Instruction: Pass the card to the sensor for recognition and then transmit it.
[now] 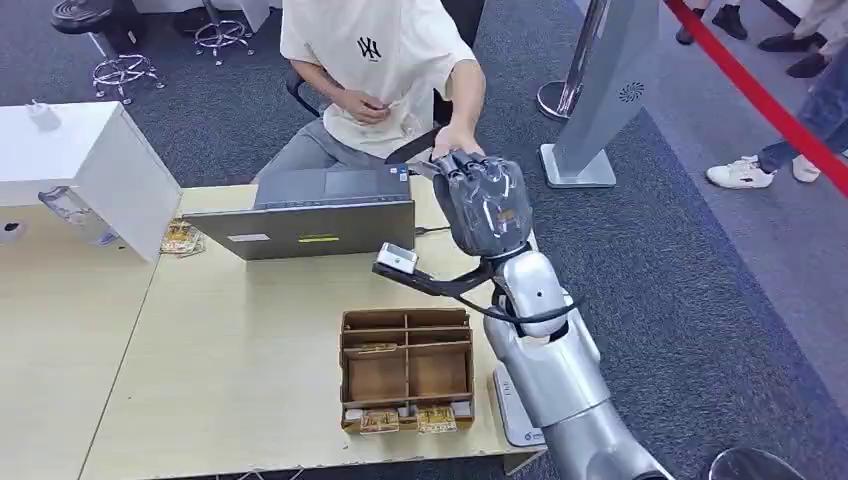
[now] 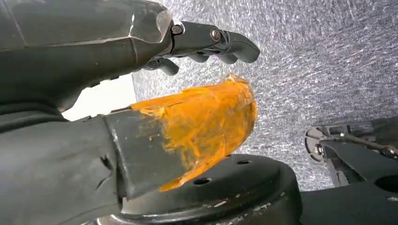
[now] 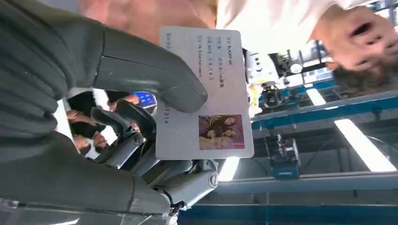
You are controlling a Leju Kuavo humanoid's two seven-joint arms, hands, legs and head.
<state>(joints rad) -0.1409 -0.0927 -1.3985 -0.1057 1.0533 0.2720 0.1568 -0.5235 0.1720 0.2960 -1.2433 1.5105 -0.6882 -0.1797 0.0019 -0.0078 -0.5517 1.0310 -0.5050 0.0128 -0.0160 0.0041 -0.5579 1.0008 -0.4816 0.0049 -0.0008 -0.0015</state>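
My right hand [image 1: 485, 200] is raised above the table's far right corner, its back toward me. In the right wrist view that hand [image 3: 141, 84] pinches a white card [image 3: 206, 93] with printed text and a small photo between thumb and fingers. A seated person in a white T-shirt [image 1: 370, 60] reaches one hand [image 1: 455, 138] up to my right hand's far side. A small white camera [image 1: 397, 258] on a black bracket fixed to my right arm sits just below and left of my right hand. My left hand [image 2: 117, 47], its thumb wrapped in orange tape, hangs over grey carpet and holds nothing.
An open grey laptop [image 1: 310, 215] stands at the table's back edge. A brown compartment box [image 1: 407, 365] with small packets lies near the front edge. A white cabinet [image 1: 90, 165] stands at the left. A grey stand [image 1: 600, 100] and a red rope barrier [image 1: 760, 95] are to the right.
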